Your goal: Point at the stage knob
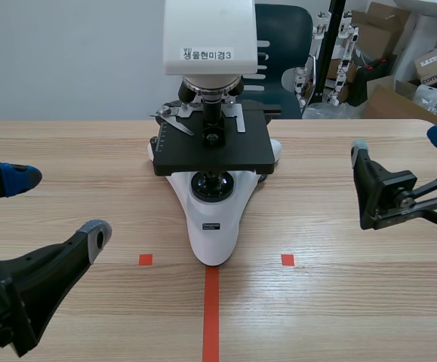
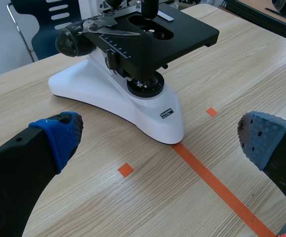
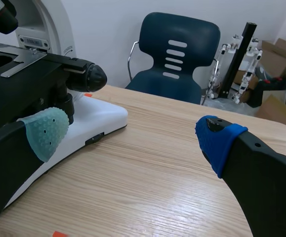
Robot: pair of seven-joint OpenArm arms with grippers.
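**Desk:** What surrounds the instrument?

**Photographer:** A white-bodied microscope [image 1: 214, 219] with a flat black rectangular stage [image 1: 214, 154] stands in the middle of a pale wooden table [image 1: 354, 302]. The front tip of its base meets the end of an orange-red tape line [image 1: 211, 317]. Behind the table are a dark blue plastic chair [image 3: 177, 54], a black upright stand hung with white parts [image 3: 237, 59] and brown cardboard boxes [image 1: 399, 45].

**Desk:** Anything in those boxes?

**Photographer:** Their contents cannot be made out.

**Desk:** And the stage knob?

**Photographer:** The stage knob [image 3: 66, 104] seems to be the small dark cylinder hanging in shadow under the stage edge, on the right arm's side. A larger round black knob [image 3: 91, 76] juts out from the microscope's side just above it. The stage overhangs it, so from the right wrist only its lower part shows.

**Desk:** The arms?

**Photographer:** The left gripper [image 1: 56, 207] is held well above the near left of the table. Its fingers are spread wide and hold nothing. The right gripper [image 1: 403, 143] hangs off to the microscope's right, well apart from it. Its fingers are also spread wide, with nothing between the pads.
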